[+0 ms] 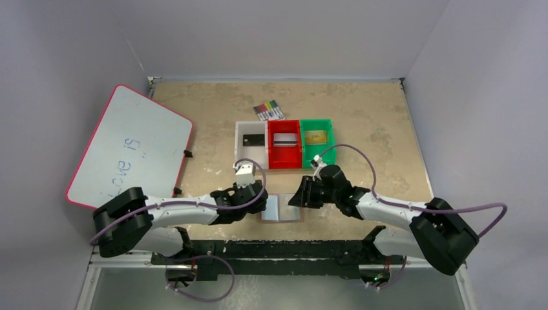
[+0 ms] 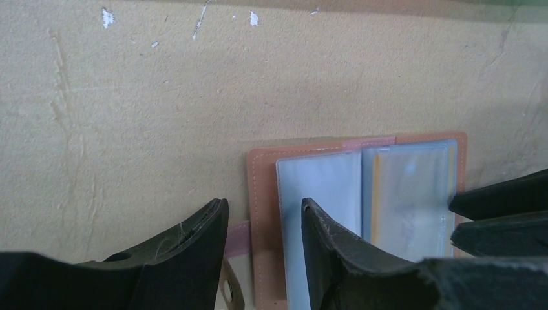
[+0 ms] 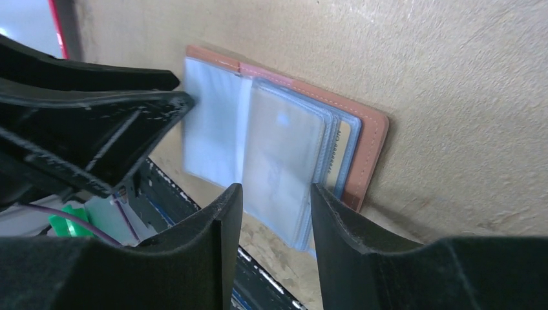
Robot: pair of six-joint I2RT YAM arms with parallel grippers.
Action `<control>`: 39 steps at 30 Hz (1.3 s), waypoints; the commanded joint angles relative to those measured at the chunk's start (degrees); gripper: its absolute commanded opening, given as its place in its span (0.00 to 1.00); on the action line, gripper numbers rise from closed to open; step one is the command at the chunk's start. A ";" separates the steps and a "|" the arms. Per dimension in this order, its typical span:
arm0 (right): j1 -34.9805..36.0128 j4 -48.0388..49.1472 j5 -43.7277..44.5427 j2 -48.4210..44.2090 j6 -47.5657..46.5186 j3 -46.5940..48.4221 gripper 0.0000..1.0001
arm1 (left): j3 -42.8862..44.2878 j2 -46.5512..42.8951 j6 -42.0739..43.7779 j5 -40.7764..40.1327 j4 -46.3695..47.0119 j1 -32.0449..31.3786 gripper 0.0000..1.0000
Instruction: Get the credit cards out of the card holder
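Observation:
The tan card holder [image 1: 282, 208] lies open on the table between my grippers. Its clear pockets show in the left wrist view [image 2: 323, 187] and the right wrist view [image 3: 284, 142]. A gold-edged credit card [image 3: 346, 150] sits in the right pocket and shows through the plastic in the left wrist view [image 2: 407, 194]. My left gripper [image 1: 262, 203] is open; one finger is over the left pocket, the other beside the holder's left edge [image 2: 263, 208]. My right gripper [image 1: 297, 196] is open and empty at the right pocket's right edge. A black card [image 1: 252, 139], a silver card [image 1: 285, 144] and a gold card [image 1: 315, 137] lie in the bins.
White [image 1: 240, 145], red [image 1: 285, 161] and green [image 1: 329, 139] bins stand side by side behind the holder. A pack of coloured markers [image 1: 269, 110] lies behind them. A red-rimmed whiteboard [image 1: 129, 145] leans at the left. The table's near edge and rail are just below the holder.

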 commanded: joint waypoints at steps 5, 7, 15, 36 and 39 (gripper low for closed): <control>1.52 1.87 1.41 3.68 1.17 2.97 0.44 | -2.98 -5.37 -0.87 1.44 2.33 -0.11 0.46; 1.69 2.02 1.13 3.95 0.95 3.20 0.43 | -3.29 -4.75 -0.67 2.29 3.03 -0.08 0.45; 2.22 -0.11 1.53 3.25 0.80 5.44 0.38 | -3.44 -3.14 -0.66 4.07 4.39 -0.11 0.37; 3.69 -5.66 4.57 4.65 -1.22 8.19 0.47 | -3.45 -3.62 -1.38 3.72 3.55 -0.08 0.33; 3.74 -5.47 4.67 4.58 -1.35 8.13 0.47 | -3.47 -3.66 -1.35 3.82 3.43 -0.11 0.33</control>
